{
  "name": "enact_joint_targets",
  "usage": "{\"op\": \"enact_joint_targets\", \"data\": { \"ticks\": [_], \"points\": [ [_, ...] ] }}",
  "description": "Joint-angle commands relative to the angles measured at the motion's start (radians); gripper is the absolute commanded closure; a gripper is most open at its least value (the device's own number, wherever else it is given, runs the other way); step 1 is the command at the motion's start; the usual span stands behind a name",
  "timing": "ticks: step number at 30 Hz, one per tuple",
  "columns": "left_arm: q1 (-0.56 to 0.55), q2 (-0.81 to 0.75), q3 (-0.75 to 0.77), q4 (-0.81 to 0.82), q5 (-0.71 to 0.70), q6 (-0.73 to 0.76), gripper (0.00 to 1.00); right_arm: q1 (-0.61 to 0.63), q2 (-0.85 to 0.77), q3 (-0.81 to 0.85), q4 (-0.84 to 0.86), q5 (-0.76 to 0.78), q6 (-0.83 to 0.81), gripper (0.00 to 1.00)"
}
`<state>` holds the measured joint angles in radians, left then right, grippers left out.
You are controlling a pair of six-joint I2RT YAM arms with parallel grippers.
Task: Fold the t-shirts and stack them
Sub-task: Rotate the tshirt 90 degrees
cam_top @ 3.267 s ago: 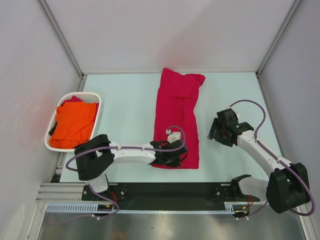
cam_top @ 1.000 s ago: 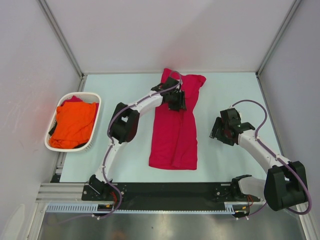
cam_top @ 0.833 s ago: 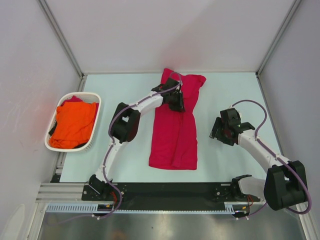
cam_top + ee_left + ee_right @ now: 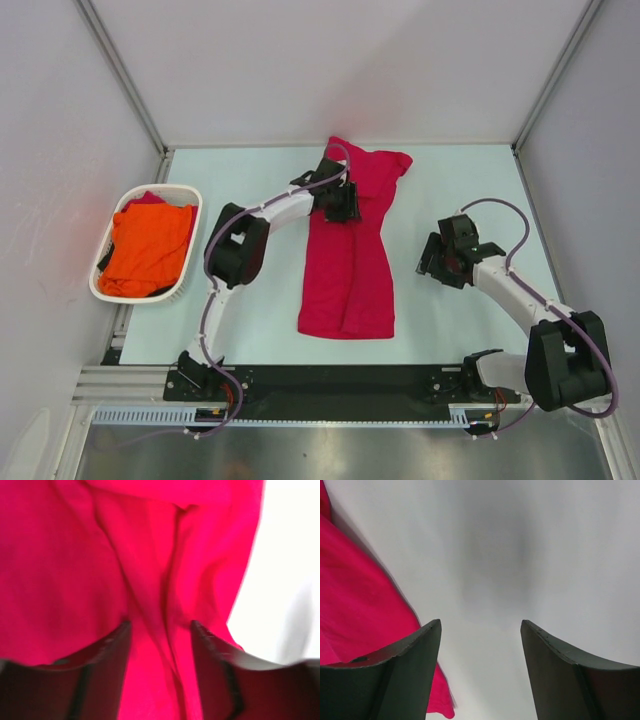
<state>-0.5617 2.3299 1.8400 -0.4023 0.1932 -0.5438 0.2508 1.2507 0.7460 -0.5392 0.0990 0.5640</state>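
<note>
Fingers [image 4: 107, 650] parted on two grippers — left gripper [image 4: 345, 207] over one crimson t-shirt [image 4: 350, 265], right gripper [image 4: 480, 630] empty beside it. One orange t-shirt [image 4: 148, 250] and others fill one basket [image 4: 170, 188].

Several soft cloth t-shirts: one laid out in a strip, the others bunched in a basket.
The crimson magenta-red short-sleeved t-shirt [image 4: 350, 260] lies flat, well to the right of the white oval plastic basket [image 4: 165, 188]. It is folded lengthwise into a long narrow strip running near to far, with a wider, rumpled far end and a crease down its middle. The bright orange t-shirt [image 4: 148, 250] sits loosely crumpled inside that basket, filling most of it.
</note>
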Motion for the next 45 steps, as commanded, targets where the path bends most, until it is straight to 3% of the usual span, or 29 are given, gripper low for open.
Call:
{"op": "enact_joint_targets", "data": {
  "ticks": [1, 7, 11, 14, 17, 21, 25, 28, 38, 45],
  "points": [
    [0.006, -0.131, -0.151, 0.109, 0.063, 0.005, 0.38, -0.004, 0.013, 0.029, 0.120, 0.002, -0.029, 0.30],
    [0.014, -0.358, -0.318, 0.184, 0.046, 0.065, 0.36, -0.004, 0.062, 0.110, 0.411, -0.068, -0.079, 0.25],
    [0.046, -0.499, -0.406, 0.200, 0.005, 0.099, 0.35, -0.001, 0.235, 0.321, 0.441, -0.013, -0.130, 0.25],
    [0.071, -0.564, -0.455, 0.192, -0.032, 0.114, 0.35, 0.010, 0.343, 0.444, 0.435, 0.005, -0.167, 0.16],
    [0.077, -0.607, -0.510, 0.178, -0.072, 0.125, 0.35, 0.025, 0.484, 0.611, 0.401, 0.015, -0.177, 0.25],
    [0.080, -0.661, -0.587, 0.174, -0.097, 0.128, 0.35, 0.042, 0.726, 0.876, 0.342, 0.001, -0.187, 0.26],
    [0.082, -0.739, -0.654, 0.171, -0.115, 0.127, 0.35, 0.013, 0.947, 1.110, 0.292, -0.216, -0.161, 0.37],
    [0.082, -0.784, -0.691, 0.152, -0.146, 0.133, 0.35, -0.010, 1.068, 1.235, 0.268, -0.289, -0.127, 0.45],
    [0.086, -0.860, -0.772, 0.135, -0.189, 0.133, 0.35, -0.045, 1.133, 1.305, 0.317, -0.162, -0.168, 0.41],
    [0.085, -0.850, -0.785, 0.134, -0.192, 0.130, 0.35, -0.067, 1.219, 1.415, 0.294, -0.191, -0.150, 0.41]
  ]
}}
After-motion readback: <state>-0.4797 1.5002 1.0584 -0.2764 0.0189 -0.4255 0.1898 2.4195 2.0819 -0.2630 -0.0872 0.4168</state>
